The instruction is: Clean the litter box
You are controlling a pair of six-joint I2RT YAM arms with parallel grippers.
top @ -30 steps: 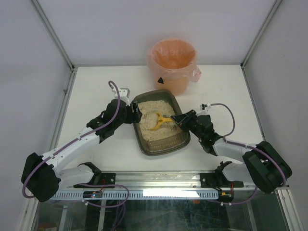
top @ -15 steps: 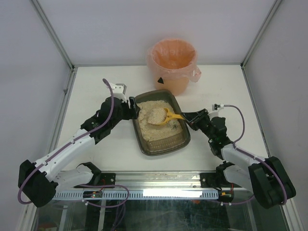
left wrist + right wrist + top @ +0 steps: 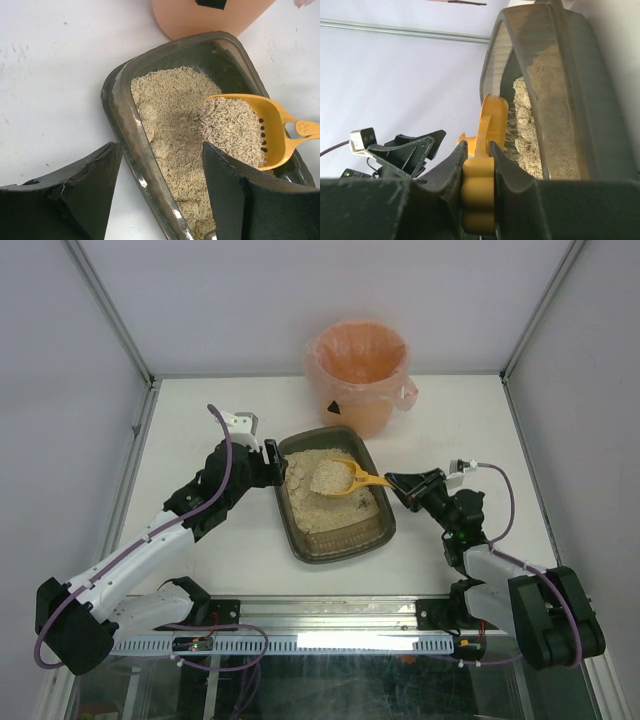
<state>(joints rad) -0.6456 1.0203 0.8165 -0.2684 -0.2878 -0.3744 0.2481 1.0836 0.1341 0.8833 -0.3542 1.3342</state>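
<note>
Over litter box, heaped yellow scoop

White tabletop, pale grey walls, aluminium corner posts

Left wrist cam: orange round plastic bin cut off up top, grey-brown translucent plastic litter box partly behind the jaws.

Top view: looked steeply down from above and behind the arm bases, farthest off, taking in the whole surface.
Left wrist view: hung close above the left jaws, facing down over the left rim of the litter box.
Right wrist view: sat very close behind the right jaws, rolled sideways, facing leftward along the scoop.
Shared: all three caught the litter box and scoop.
</note>
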